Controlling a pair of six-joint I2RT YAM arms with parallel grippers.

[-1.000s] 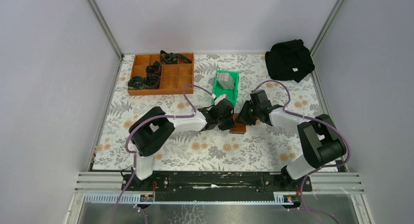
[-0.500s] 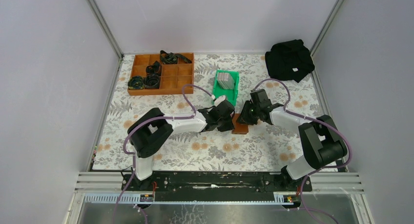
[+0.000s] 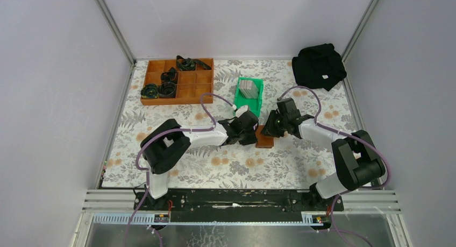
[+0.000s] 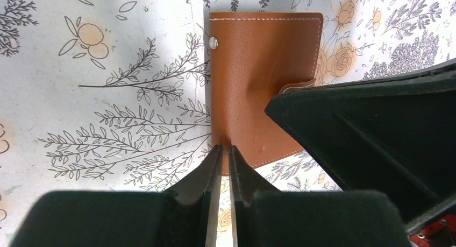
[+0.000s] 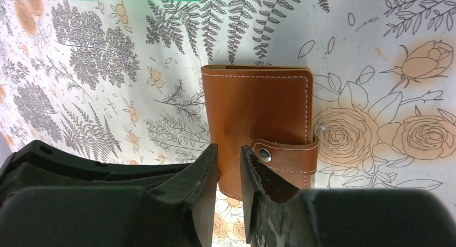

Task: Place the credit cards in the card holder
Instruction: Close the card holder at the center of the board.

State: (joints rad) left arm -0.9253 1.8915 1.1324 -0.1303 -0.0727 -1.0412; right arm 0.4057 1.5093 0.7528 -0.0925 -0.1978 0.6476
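— Position of card holder (image 3: 263,137) vs. tools?
— It's seen over the floral cloth (image 3: 231,166), directly btwn both arms' tips; its near edge is met from each side.
— Jaw state?
— left gripper (image 4: 224,147): narrowed to a thin slit, leather edge lined up w/ it. right gripper (image 5: 229,150): set a bit wider, leather showing in the gap. Actual grip can't be told for either.
— Cards?
— credit cards (image 3: 247,87) are stacked in green bin (image 3: 259,96), just behind.

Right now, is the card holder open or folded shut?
Folded shut: the card holder shows only its outer cover, strap wrapped over the edge, no slots visible. Snap fastened: cannot tell.
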